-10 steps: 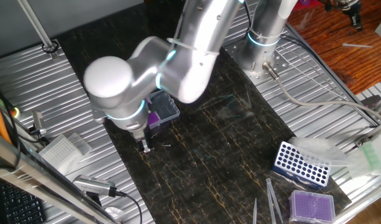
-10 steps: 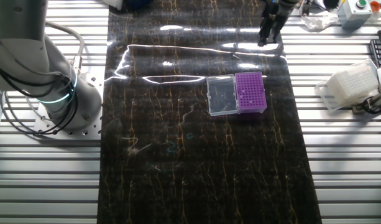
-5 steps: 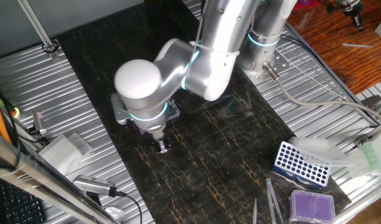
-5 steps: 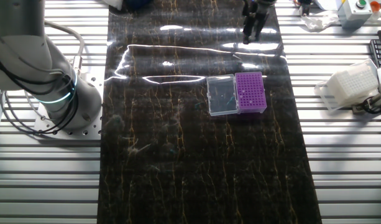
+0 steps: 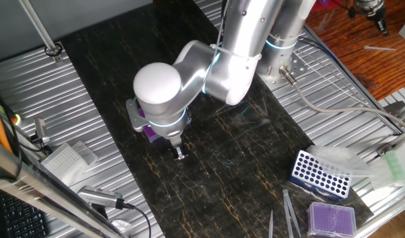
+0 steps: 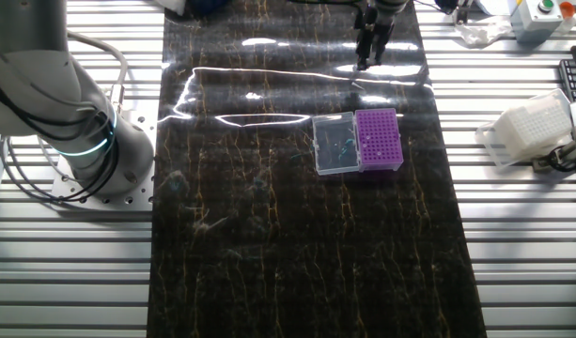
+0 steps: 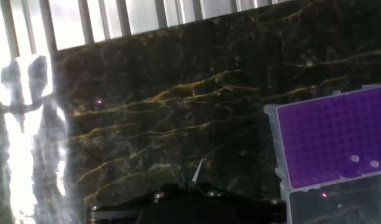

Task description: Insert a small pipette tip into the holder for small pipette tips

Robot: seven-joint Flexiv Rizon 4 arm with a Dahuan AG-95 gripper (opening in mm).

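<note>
The holder for small pipette tips (image 6: 379, 139) is a deep-purple rack with its clear lid (image 6: 335, 144) open beside it on the dark mat. In the hand view the rack (image 7: 339, 140) lies at the right edge. In one fixed view the arm hides most of it and only a purple corner (image 5: 149, 131) shows. My gripper (image 6: 367, 47) hangs above the mat beyond the rack, apart from it. It also shows in one fixed view (image 5: 179, 153). In the hand view it (image 7: 191, 183) is shut on the small pipette tip (image 7: 196, 170), a thin clear cone that sticks out between the jaws.
A blue-and-white rack (image 5: 319, 175) and a paler lilac rack (image 5: 331, 218) stand at the mat's near right corner, with tweezers (image 5: 288, 211) beside them. A white tip box (image 6: 532, 127) sits off the mat. The robot base (image 6: 81, 141) stands at the left.
My gripper has moved sideways along the mat's far edge with the tip, leftward in the other fixed view. The arm now covers most of the purple rack in one fixed view.
</note>
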